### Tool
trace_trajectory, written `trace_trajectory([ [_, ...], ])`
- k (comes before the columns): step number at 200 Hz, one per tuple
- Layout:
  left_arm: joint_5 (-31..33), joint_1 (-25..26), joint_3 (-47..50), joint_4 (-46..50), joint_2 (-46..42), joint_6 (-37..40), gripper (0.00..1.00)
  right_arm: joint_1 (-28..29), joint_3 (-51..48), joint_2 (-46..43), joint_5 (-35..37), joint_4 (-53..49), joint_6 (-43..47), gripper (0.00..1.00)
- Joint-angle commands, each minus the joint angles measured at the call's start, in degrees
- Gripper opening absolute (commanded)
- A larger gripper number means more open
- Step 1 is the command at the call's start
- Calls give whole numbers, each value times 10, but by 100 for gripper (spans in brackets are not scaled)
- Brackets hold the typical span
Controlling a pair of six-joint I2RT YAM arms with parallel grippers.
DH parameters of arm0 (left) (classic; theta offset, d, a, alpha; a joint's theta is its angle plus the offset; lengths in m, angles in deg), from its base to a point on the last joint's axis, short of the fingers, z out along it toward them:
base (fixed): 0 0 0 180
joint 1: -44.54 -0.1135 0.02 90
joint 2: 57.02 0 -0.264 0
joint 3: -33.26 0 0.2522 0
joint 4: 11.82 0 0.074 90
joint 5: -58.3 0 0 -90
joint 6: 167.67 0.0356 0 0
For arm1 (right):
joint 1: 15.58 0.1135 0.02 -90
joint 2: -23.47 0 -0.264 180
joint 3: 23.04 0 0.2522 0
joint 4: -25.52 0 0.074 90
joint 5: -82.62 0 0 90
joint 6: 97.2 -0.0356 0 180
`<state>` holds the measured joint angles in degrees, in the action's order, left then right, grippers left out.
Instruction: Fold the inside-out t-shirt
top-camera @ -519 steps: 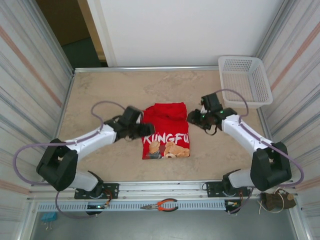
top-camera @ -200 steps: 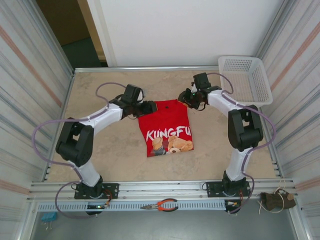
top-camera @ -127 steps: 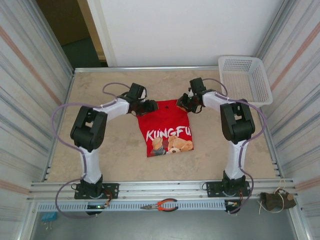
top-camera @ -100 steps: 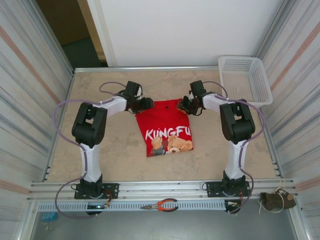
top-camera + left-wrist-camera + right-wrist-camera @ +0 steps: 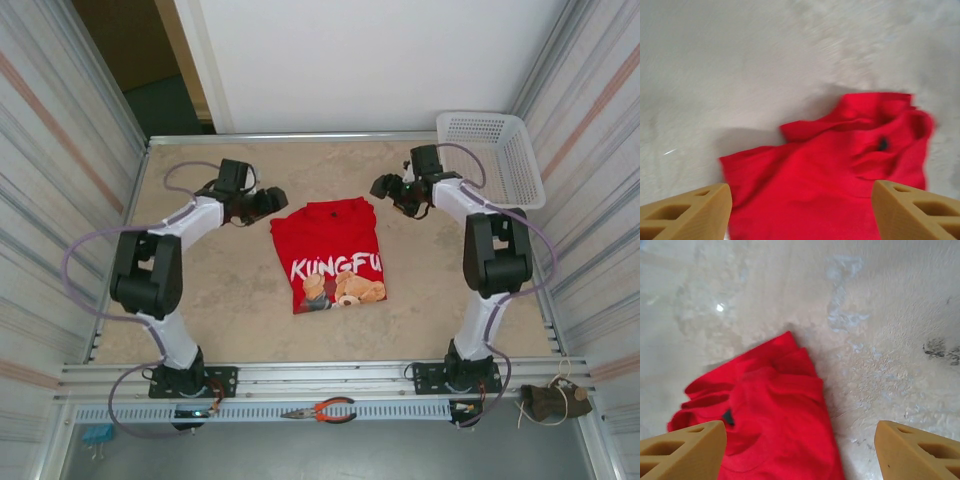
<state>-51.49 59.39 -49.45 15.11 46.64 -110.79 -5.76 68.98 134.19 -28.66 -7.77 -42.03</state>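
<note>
Bright even light, soft shadows, left wrist view blurred

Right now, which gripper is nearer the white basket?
Right. The right gripper hovers just left of the basket; the left gripper is left of the t-shirt, by its far left corner.

Robot lab work cell, ribbed panel walls [image 5: 60,230], aluminium rail [image 5: 330,378], pliers [image 5: 322,410] at the front

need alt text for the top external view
Red t-shirt lies folded into a rough rectangle in the middle of the table, KUNGFU print and bears facing up. The left gripper and right gripper hover open beside its far corners, holding nothing. White basket sits at the far right corner.
</note>
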Motion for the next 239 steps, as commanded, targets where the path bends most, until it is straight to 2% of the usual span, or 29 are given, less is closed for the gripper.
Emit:
trace_trajectory([
  [1,-36,1,-11,-2,43,22,76,8,22,46,-31,-15,30,77],
  [47,-90,8,-54,-18,120,28,81,38,46,106,-66,9,23,75],
  [87,-112,34,-64,-48,137,16,82,81,44,118,-81,37,8,71],
  [122,-118,45,-47,-86,152,-11,78,90,28,127,-82,68,-18,69],
  [136,-119,51,-39,-111,160,-28,75,90,21,133,-85,82,-28,63],
  [151,-120,54,-44,-134,188,-50,67,89,17,141,-87,100,-39,49],
  [164,-124,54,-53,-150,206,-66,56,85,18,150,-107,119,-56,29],
  [185,-132,51,-69,-165,210,-76,15,72,15,143,-145,157,-85,1],
  [194,-128,47,-73,-171,196,-76,0,65,18,129,-152,161,-88,0],
  [239,-129,25,-206,-118,117,-49,0,29,114,68,-188,151,-123,0],
])
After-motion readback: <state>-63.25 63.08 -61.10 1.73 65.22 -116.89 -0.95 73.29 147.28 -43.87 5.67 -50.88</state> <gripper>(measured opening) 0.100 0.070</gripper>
